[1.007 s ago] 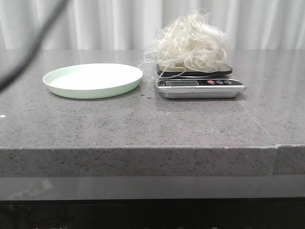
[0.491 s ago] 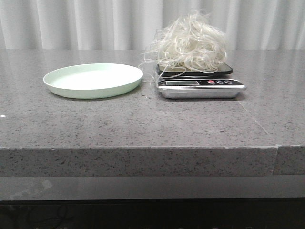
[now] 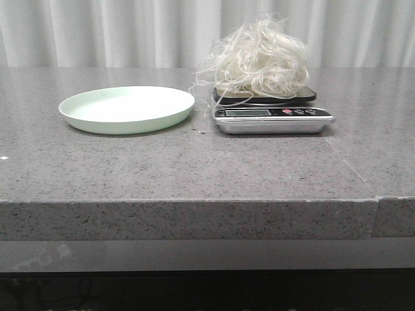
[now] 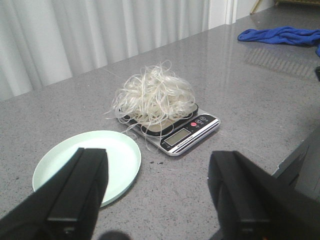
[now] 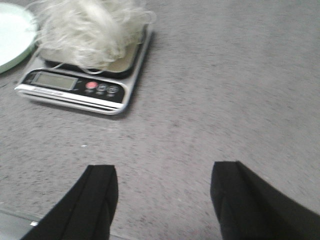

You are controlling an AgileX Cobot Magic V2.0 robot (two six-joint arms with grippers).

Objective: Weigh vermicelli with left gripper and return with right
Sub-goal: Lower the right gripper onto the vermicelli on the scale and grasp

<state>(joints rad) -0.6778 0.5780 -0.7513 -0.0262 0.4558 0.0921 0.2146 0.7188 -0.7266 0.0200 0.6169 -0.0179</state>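
Note:
The vermicelli [image 3: 259, 59] is a fluffy off-white tangle piled on the black platform of the kitchen scale [image 3: 273, 118], right of centre on the table. The left wrist view shows the same vermicelli [image 4: 154, 97] on the scale [image 4: 187, 134], well beyond my left gripper [image 4: 160, 165], whose black fingers stand wide open and empty. My right gripper [image 5: 164, 177] is open and empty too, above bare tabletop near the front edge, with the vermicelli [image 5: 87, 27] and scale [image 5: 75, 90] some way ahead. Neither gripper appears in the front view.
A pale green round plate [image 3: 126, 109] lies empty just left of the scale, also seen as the plate [image 4: 87, 162] in the left wrist view. A blue cloth [image 4: 280, 35] lies far off on the table. White curtains hang behind.
A dark blurred arm or cable that crossed the upper left of the front view a second ago has gone out of view. Vermicelli, scale and plate have not moved.

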